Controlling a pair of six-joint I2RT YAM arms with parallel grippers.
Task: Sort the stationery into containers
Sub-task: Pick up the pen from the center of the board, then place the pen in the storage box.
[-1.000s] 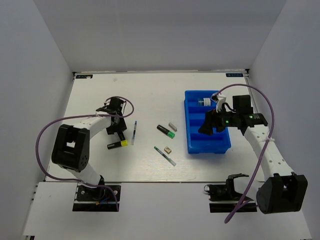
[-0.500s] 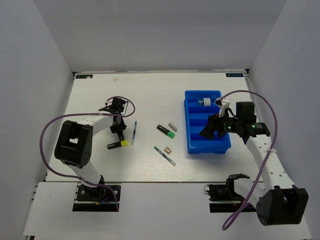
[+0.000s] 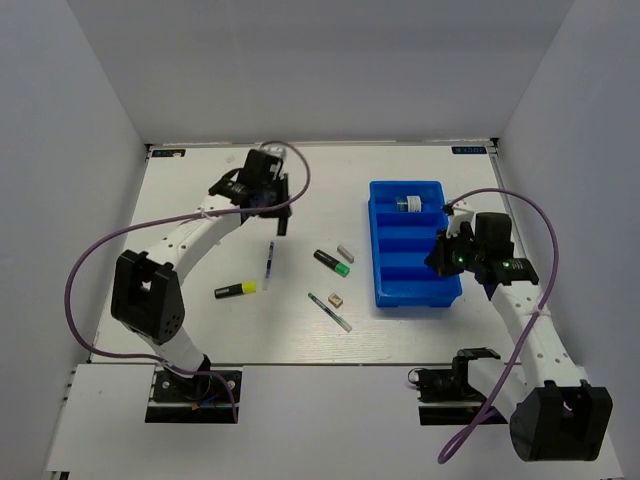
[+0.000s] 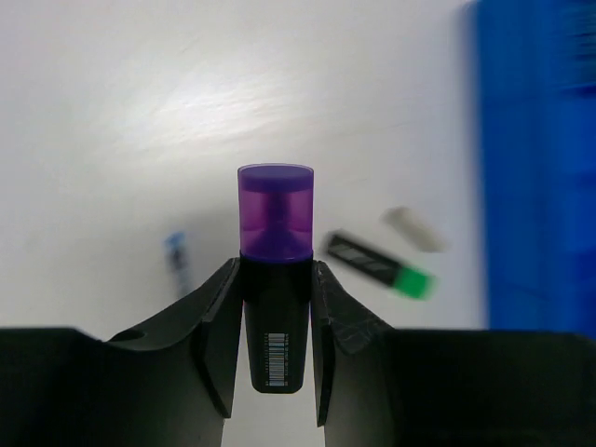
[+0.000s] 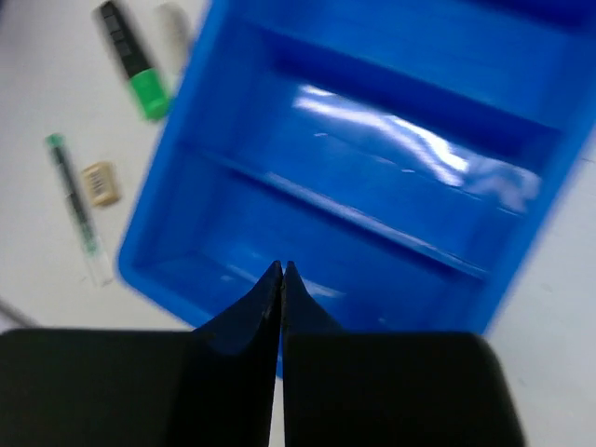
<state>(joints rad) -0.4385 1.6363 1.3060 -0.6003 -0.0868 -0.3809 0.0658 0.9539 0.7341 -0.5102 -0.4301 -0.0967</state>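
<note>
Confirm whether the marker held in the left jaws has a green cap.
No: the marker clamped between the left jaws has a purple cap.

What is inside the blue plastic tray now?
The bright blue rectangular plastic tray holds one small blue-white box in its farthest compartment. The other compartments look empty; the right gripper hides part.

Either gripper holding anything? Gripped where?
Left gripper clamps the purple-capped marker on its black barrel, just below the cap. Right gripper is shut, empty.

Desk (image 3: 320, 195) middle: we see green-capped marker (image 3: 333, 262), grey eraser (image 3: 346, 251), tan eraser (image 3: 337, 298), pen (image 3: 329, 311) crowding it.
Tray (image 3: 376, 250): near compartments open.
</note>
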